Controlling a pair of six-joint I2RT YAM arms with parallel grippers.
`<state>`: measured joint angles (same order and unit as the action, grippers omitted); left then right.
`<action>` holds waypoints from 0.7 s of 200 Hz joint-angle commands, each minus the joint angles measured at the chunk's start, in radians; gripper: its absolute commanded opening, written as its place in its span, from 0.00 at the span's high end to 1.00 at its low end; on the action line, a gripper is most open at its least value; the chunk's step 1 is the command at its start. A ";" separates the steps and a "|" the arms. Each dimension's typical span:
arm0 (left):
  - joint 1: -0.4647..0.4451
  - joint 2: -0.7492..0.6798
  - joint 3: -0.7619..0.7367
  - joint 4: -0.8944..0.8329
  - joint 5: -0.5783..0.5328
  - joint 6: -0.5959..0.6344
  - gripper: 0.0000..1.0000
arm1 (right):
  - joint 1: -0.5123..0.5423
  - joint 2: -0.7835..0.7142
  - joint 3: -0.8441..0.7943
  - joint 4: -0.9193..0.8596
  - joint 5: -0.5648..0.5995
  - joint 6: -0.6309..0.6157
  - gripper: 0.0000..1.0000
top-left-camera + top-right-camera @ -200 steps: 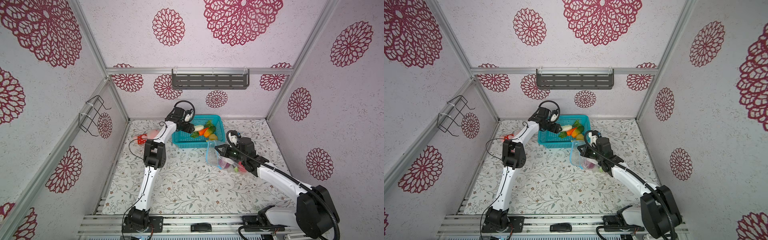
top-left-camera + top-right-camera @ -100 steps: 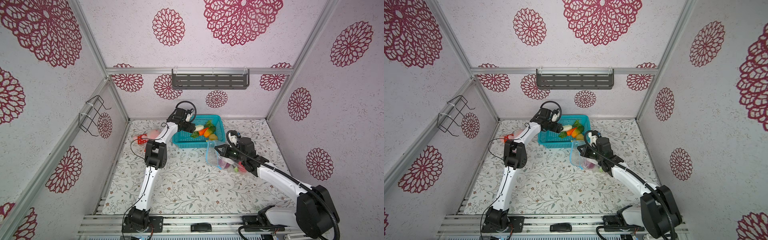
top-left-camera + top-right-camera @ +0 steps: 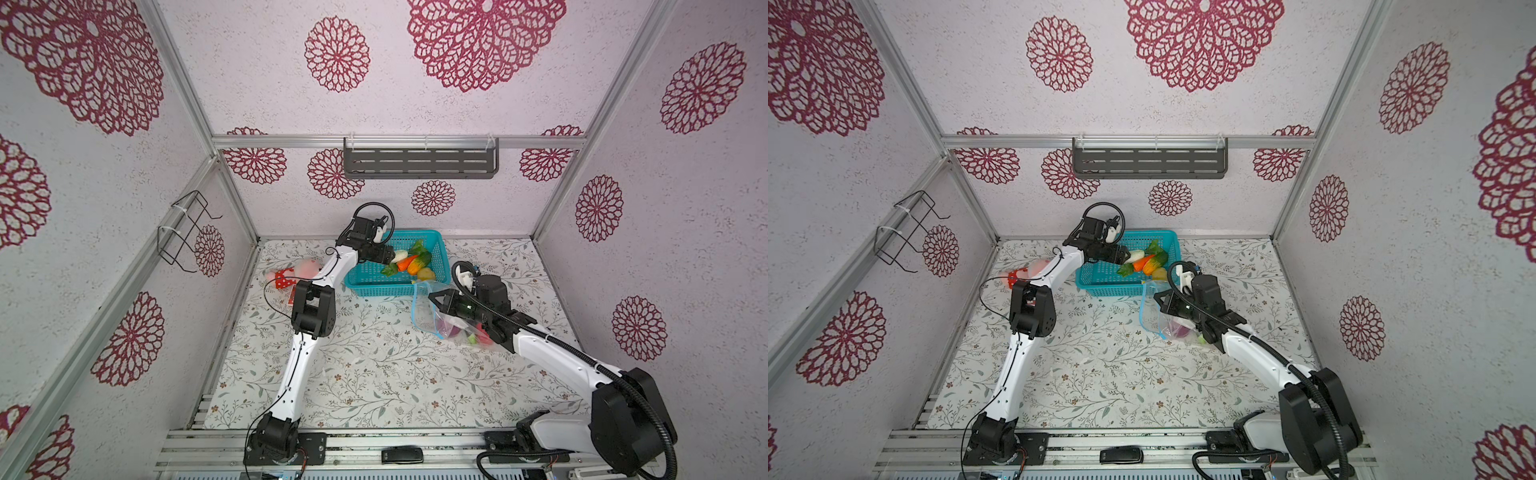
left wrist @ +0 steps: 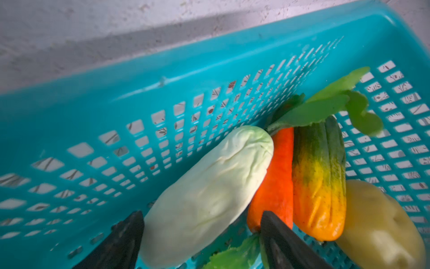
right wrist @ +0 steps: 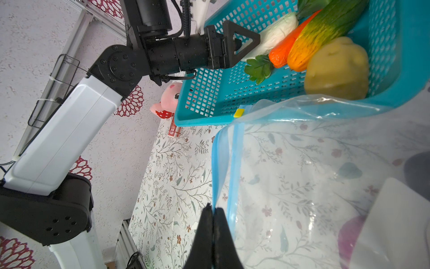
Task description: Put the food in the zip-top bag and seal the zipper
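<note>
Black, its jaws spread wide, the left end effector (image 4: 200,214) straddles one end of a white vegetable (image 4: 209,181) lying in the teal basket (image 3: 376,286) just below the centre of both top views, beside a carrot (image 4: 277,177), a potato (image 4: 377,223) and green leaves (image 4: 325,109). The right end effector (image 5: 213,209) is pinched tight on the blue zipper (image 5: 236,149) of the clear bag (image 3: 424,316), which stands right of centre on the desk (image 3: 374,374), just beside the basket; a purple piece of food (image 5: 349,240) lies inside it.

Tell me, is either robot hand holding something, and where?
The right gripper is shut on the bag, pinching its blue zipper edge. The left gripper holds nothing: its jaws stand open on either side of the white vegetable in the basket.
</note>
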<state>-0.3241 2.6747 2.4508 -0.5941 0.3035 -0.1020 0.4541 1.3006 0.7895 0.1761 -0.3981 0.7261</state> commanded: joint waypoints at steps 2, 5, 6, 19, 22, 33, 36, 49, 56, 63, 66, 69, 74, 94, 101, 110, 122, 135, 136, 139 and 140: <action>-0.009 0.008 0.007 -0.027 0.046 0.012 0.18 | -0.006 -0.004 0.039 0.030 -0.009 -0.005 1.00; -0.010 0.009 0.010 -0.032 0.049 0.011 0.18 | -0.007 -0.006 0.039 0.031 -0.010 -0.005 1.00; -0.009 0.009 0.010 -0.032 0.050 0.010 0.18 | -0.007 -0.006 0.039 0.029 -0.009 -0.004 1.00; -0.011 0.011 0.010 -0.046 0.063 0.007 0.20 | -0.006 -0.009 0.038 0.027 -0.009 -0.005 1.00; -0.012 0.012 0.011 -0.049 0.064 0.007 0.20 | -0.007 -0.009 0.039 0.026 -0.009 -0.005 1.00; -0.011 0.011 0.011 -0.065 0.067 0.007 0.22 | -0.008 -0.012 0.038 0.022 -0.008 -0.008 1.00; -0.011 0.010 0.011 -0.069 0.068 0.007 0.23 | -0.007 -0.014 0.037 0.023 -0.006 -0.007 1.00; -0.014 0.002 0.012 -0.091 0.068 0.011 0.25 | -0.007 -0.020 0.034 0.021 -0.003 -0.008 1.00; -0.018 -0.005 0.009 -0.102 0.068 0.017 0.27 | -0.008 -0.022 0.033 0.022 -0.002 -0.009 1.00; -0.020 -0.015 0.001 -0.108 0.066 0.023 0.28 | -0.006 -0.023 0.032 0.022 0.000 -0.008 1.00; -0.023 -0.019 -0.004 -0.110 0.064 0.029 0.29 | -0.007 -0.023 0.032 0.023 -0.001 -0.008 1.00; -0.025 -0.024 -0.012 -0.109 0.063 0.032 0.30 | -0.006 -0.022 0.030 0.024 -0.001 -0.008 1.00; -0.029 -0.036 -0.024 -0.107 0.060 0.040 0.31 | -0.006 -0.022 0.030 0.024 -0.001 -0.007 1.00; -0.047 -0.079 -0.085 -0.086 0.052 0.082 0.32 | -0.007 -0.021 0.027 0.031 -0.004 -0.005 1.00; -0.053 -0.088 -0.098 -0.084 0.054 0.097 0.33 | -0.008 -0.020 0.024 0.033 -0.004 -0.003 1.00; -0.059 -0.089 -0.099 -0.087 0.049 0.107 0.33 | -0.008 -0.021 0.022 0.038 -0.006 -0.002 1.00; -0.062 -0.079 -0.082 -0.098 0.042 0.113 0.32 | -0.008 -0.022 0.021 0.040 -0.007 0.000 1.00; -0.062 -0.055 -0.049 -0.112 0.031 0.109 0.31 | -0.006 -0.024 0.018 0.041 -0.006 0.002 1.00; -0.062 -0.053 -0.046 -0.112 0.031 0.109 0.31 | -0.007 -0.024 0.018 0.042 -0.005 0.002 1.00; -0.062 -0.047 -0.038 -0.114 0.027 0.105 0.30 | -0.007 -0.025 0.016 0.043 -0.006 0.002 1.00; -0.062 -0.045 -0.036 -0.114 0.027 0.104 0.30 | -0.007 -0.025 0.016 0.043 -0.006 0.002 1.00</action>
<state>-0.3748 2.6537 2.3642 -0.6880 0.3428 -0.0284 0.4541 1.3006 0.7895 0.1795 -0.3977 0.7265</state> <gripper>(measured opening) 0.685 0.056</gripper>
